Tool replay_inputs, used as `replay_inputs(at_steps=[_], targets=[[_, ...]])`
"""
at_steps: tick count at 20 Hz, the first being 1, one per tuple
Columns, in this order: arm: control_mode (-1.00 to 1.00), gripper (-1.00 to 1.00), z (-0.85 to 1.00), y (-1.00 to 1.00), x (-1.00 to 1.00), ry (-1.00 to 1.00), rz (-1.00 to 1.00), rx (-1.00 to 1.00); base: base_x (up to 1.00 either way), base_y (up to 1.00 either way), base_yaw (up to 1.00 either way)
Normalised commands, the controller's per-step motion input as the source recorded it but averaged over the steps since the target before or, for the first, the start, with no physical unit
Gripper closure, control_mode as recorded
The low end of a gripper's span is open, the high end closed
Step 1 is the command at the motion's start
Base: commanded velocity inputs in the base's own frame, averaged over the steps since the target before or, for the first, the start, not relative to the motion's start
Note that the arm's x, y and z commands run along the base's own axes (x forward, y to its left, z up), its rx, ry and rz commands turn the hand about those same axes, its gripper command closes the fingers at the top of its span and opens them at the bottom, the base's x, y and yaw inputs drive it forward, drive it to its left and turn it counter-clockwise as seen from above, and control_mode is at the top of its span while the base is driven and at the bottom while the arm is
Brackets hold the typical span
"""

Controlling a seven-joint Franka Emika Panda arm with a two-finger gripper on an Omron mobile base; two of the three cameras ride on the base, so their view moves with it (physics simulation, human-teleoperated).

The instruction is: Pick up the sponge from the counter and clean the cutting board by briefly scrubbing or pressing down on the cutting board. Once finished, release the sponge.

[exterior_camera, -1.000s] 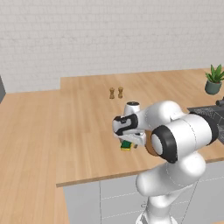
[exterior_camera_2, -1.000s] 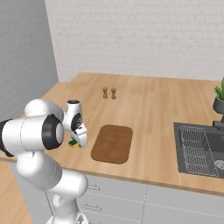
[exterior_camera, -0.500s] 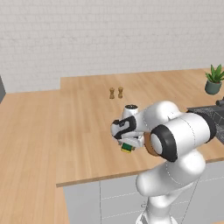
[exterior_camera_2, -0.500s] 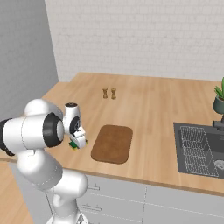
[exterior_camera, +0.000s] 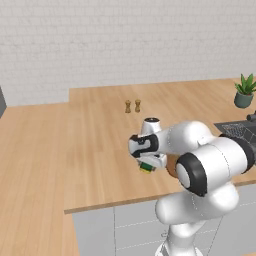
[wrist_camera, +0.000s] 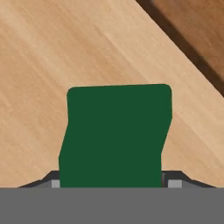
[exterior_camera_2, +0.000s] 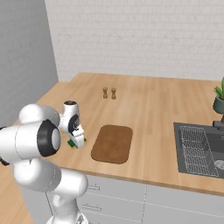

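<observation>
Sponge (wrist_camera: pixel 114 135) gripped between closed fingers of hand (exterior_camera_2: pixel 78 141), low over worktop (exterior_camera_2: pixel 148 105), just beside cutting board (exterior_camera_2: pixel 113 143).

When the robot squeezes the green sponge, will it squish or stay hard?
Probably squish: in the hand view the sponge already looks pinched narrower low down, between the end effector tips. It is likely light, being small beside the cutting board. Its flat block shape shouldn't roll.

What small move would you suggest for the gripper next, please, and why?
Probably lift the sponge: the sponge sits between the tips on the counter, beside the cutting board, apparently not yet lifted.
</observation>
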Motion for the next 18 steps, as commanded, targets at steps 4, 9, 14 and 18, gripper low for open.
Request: replay_inputs(at_steps=[4,9,14,18], targets=[[-1.00,1.00,0.45,-0.16,-0.19,0.01,-0.19,0.00,0.00,0.00,0.00],[-1.00,1.00,0.45,-0.52,-0.05,0.03,-0.15,0.06,0.00,0.00,0.00],[-1.00,1.00,0.25,-0.73,-0.15,0.05,-0.11,0.16,0.00,0.00,0.00],[-1.00,1.00,0.00,-0.81,-0.24,0.05,-0.16,0.15,0.00,0.00,0.00]])
